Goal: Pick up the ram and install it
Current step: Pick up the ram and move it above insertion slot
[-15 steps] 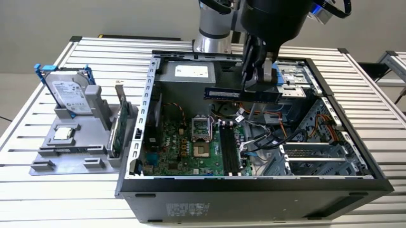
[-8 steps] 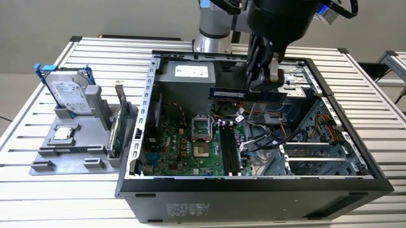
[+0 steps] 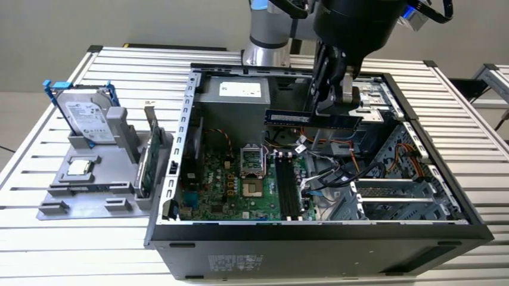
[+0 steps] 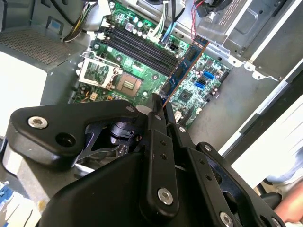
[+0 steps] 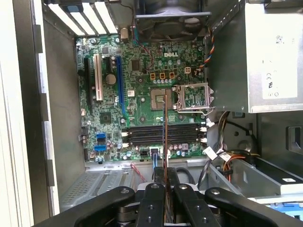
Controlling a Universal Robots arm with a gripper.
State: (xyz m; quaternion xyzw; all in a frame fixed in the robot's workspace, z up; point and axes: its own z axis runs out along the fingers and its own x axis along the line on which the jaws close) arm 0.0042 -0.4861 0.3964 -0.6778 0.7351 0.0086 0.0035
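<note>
Tool (image 5: 165,191) clamps ram (image 5: 164,142) edge-on over mobo (image 5: 142,80), crossing mem slots (image 5: 142,135), far end nr CPU socket (image 5: 157,98).

Consists of a smooth silver-grey cylindrical arm tube (image 3: 266,44) capped by a light blue joint ring (image 3: 259,4). Carries a bulky glossy black wrist housing (image 3: 358,21), with a looped black cable (image 3: 435,11) and a small blue part (image 3: 409,13) beside it. Ends in a matte black two-finger gripper (image 4: 158,106) of flat, round-ended linkage bars with thick edges. Bears round silver screw heads (image 4: 38,122) and dark recessed bolt holes at the pivots, as seen in the second wrist view.
</note>
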